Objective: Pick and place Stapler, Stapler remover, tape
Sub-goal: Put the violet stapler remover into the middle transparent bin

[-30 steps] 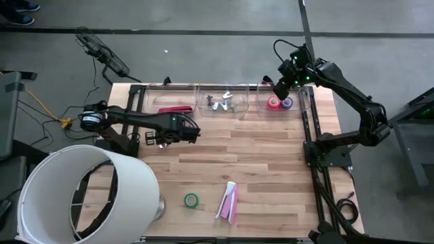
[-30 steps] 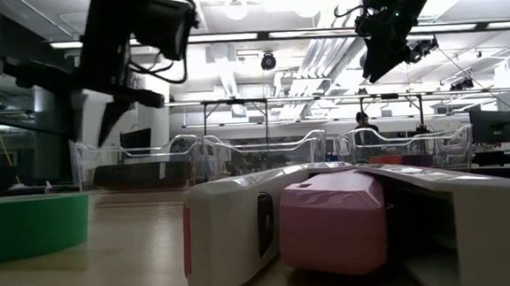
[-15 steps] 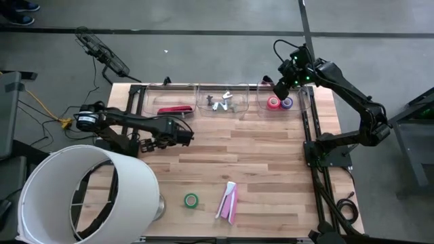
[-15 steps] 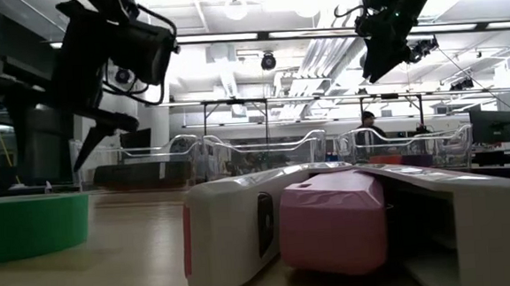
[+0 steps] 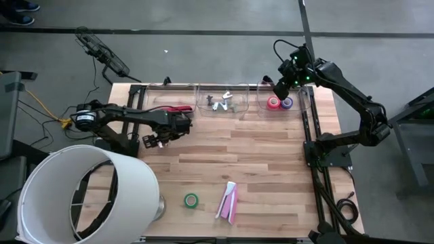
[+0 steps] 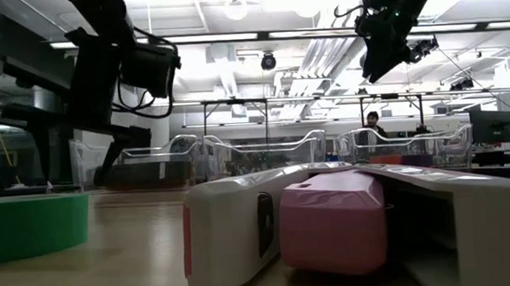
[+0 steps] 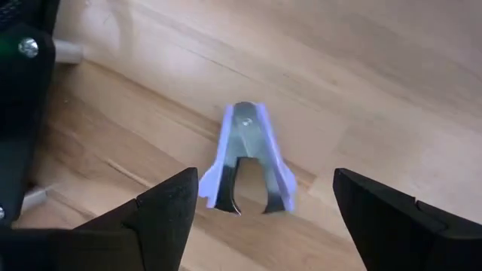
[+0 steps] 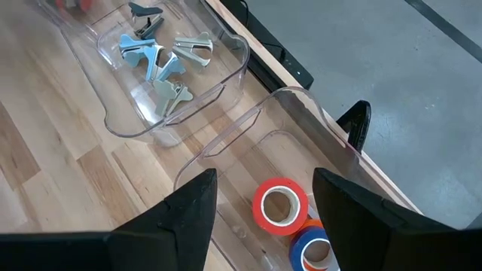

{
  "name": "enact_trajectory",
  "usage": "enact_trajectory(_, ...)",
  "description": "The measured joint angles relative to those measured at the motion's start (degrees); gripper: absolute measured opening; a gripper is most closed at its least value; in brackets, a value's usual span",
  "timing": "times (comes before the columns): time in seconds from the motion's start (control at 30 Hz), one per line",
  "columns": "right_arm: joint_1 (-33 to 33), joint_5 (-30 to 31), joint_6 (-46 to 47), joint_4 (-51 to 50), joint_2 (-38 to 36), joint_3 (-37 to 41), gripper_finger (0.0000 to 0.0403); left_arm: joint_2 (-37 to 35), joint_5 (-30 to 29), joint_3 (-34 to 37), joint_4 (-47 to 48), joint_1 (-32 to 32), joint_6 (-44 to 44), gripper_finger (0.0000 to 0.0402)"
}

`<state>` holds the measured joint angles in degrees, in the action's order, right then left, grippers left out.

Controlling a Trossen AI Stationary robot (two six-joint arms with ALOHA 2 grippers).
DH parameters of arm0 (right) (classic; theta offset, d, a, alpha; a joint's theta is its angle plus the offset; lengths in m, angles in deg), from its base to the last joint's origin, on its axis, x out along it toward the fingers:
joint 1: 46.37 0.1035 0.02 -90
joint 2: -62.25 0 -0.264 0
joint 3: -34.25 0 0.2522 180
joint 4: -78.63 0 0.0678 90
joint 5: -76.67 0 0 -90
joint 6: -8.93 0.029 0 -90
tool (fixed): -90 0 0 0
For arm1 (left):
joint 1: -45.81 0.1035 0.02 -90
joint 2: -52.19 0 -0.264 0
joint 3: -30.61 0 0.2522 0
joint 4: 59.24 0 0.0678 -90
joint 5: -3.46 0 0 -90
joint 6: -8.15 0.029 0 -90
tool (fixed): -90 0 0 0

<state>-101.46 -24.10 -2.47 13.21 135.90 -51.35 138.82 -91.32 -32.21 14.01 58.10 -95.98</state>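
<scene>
**Staple remover waits between spread fingers**

Nearest the front edge of the tabletop (image 5: pixel 271 176) lie a green tape roll (image 5: pixel 192 200) and a pink-and-white stapler (image 5: pixel 228 201), both untouched.

Farther in, on the left side, the left gripper (image 5: pixel 153 140) hangs above a lavender staple remover (image 7: pixel 247 159), its fingers (image 7: pixel 162 218) spread wide with one on each side and holding nothing. The remover lies flat on the wood, claws pointing toward the wrist. It looks light and stiff, with smooth plastic wings that may slip; the likely best hold is across those wings.

At the far edge stand three clear trays: one with a red stapler (image 5: pixel 175 108), the middle tray (image 8: pixel 124 124) with removers, the last with tape rolls (image 8: pixel 281 205). The right gripper (image 5: pixel 280 87) hovers there, fingers parted and empty.
</scene>
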Motion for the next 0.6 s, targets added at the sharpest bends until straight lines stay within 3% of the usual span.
enact_trajectory(0.6,0.0,0.1,0.0,-0.5,0.0,0.0,0.0211,-0.2,4.2,5.8,-8.6,2.4,2.4,0.0302)
